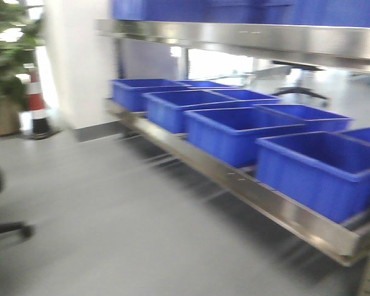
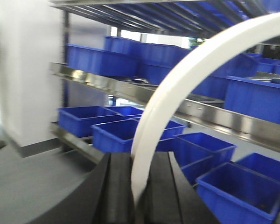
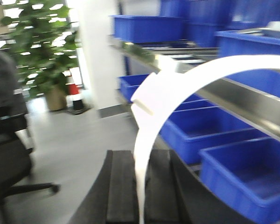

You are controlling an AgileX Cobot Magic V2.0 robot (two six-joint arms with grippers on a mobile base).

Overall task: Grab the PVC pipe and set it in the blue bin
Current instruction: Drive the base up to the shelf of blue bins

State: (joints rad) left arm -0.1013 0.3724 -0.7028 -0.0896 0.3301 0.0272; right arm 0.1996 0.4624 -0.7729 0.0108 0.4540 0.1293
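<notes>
Left tool (image 2: pixel 139 157) and right tool (image 3: pixel 140 155) each clamp a curved white PVC pipe (image 2: pixel 177 79) (image 3: pixel 158 98); blue bins (image 1: pixel 222 142) ahead look bare inside.

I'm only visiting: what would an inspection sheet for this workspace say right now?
Surface: grey floor; steel rack shelf; pictures blurred.
Job's things: white curved PVC strip; whether it is one piece or two, cannot tell; open blue plastic bins in a row on the shelf.
Clutter: nothing seen.
Grippers: left gripper and right gripper, jaws each shut on white strip.
Cables: nothing seen.
Surroundings: potted green plant, red-and-white striped cone, black office chair.
</notes>
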